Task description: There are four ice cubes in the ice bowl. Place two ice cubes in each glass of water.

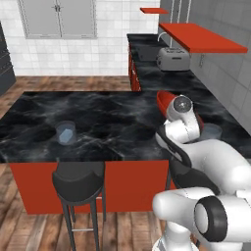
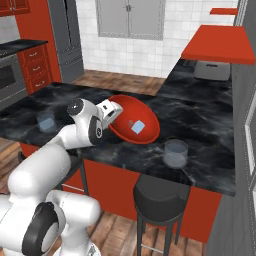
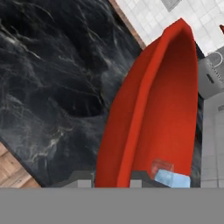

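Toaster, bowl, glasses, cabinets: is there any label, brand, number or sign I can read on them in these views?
None: no legible text anywhere.
Toaster: plain silver, no brand visible.
Bowl: plain red, unmarked.
Near glass and far glass: unmarked.
Wall cabinets: blank grey doors.

**Surface and material notes**

Counter [image 1: 98, 110]: black stone look, marbled with pale veins, polished. Ice bowl [image 2: 145, 117]: glossy red all over, smooth, like glazed ceramic or plastic. Ice cubes [image 2: 137, 126]: pale blue, translucent. Glasses [image 2: 175, 152] [image 1: 65, 132]: grey-blue translucent glass, smooth. Toaster [image 1: 172, 58]: silvery brushed metal. Stool seat [image 1: 78, 179]: matt dark, on thin metal legs. Floor [image 1: 29, 230]: brown wood planks. Wall [image 1: 112, 29]: white tiles. Arm shell [image 2: 37, 175]: smooth white plastic, dark joints.
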You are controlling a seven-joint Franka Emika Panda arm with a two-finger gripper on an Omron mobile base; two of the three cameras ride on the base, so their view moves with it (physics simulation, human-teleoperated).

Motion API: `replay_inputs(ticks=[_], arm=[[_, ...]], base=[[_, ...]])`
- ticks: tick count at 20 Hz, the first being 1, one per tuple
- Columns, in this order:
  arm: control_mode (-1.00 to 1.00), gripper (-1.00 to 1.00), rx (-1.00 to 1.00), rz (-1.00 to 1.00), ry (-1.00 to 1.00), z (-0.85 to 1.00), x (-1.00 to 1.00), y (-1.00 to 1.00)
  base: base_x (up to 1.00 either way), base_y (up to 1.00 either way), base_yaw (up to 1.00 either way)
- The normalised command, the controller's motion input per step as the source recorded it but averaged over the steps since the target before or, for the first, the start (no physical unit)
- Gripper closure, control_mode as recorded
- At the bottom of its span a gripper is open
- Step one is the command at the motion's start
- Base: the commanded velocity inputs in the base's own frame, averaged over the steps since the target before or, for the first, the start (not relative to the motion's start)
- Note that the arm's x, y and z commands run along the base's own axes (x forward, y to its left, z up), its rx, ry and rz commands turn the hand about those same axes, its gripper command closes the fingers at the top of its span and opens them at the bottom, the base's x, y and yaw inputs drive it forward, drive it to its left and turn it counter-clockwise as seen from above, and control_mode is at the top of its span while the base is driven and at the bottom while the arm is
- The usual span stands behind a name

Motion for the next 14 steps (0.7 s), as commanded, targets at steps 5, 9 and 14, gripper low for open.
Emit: replay_inputs(ticks=[5, 9, 14], arm=[[-1.0, 1.0, 0.06, 0.0, 0.0, 0.13, 0.0, -0.07], [-1.0, 1.0, 0.01, 0.0, -0.01, 0.0, 0.0, -0.03], [-1.0, 1.0, 0.0, -0.01, -0.04, 0.01, 0.0, -0.04]], base=[[0.0, 0.0, 0.0], [0.0, 0.0, 0.0], [0.0, 0.0, 0.0]])
